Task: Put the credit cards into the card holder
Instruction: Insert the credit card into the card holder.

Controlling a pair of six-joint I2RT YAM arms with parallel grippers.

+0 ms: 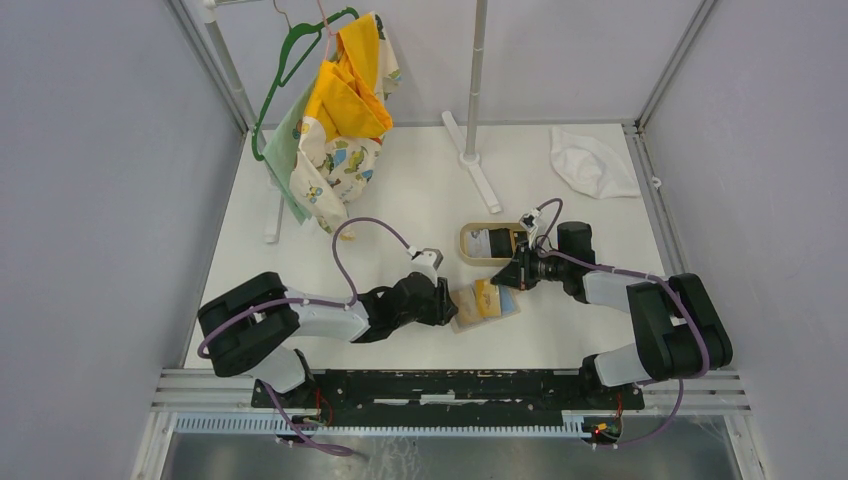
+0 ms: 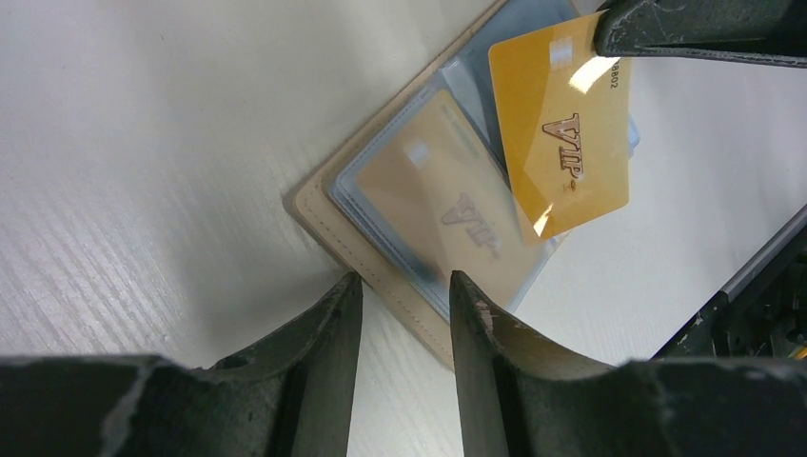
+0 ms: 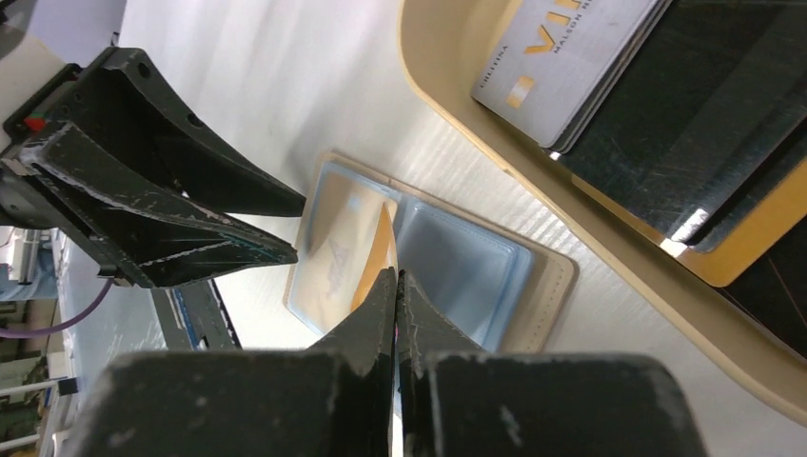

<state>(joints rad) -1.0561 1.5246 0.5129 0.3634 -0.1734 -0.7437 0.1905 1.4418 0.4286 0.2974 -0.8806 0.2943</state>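
The right tool (image 3: 395, 276) pinched a glossy gold card (image 2: 566, 148) above the stitched tan wallet (image 3: 466, 262). The left tool (image 2: 404, 283) stood spread apart beside it.

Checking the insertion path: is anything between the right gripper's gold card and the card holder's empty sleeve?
Nothing visible. The right gripper holds the gold card over the open card holder, beside the empty sleeve. The left gripper is open at the holder's opposite edge, off that sleeve.
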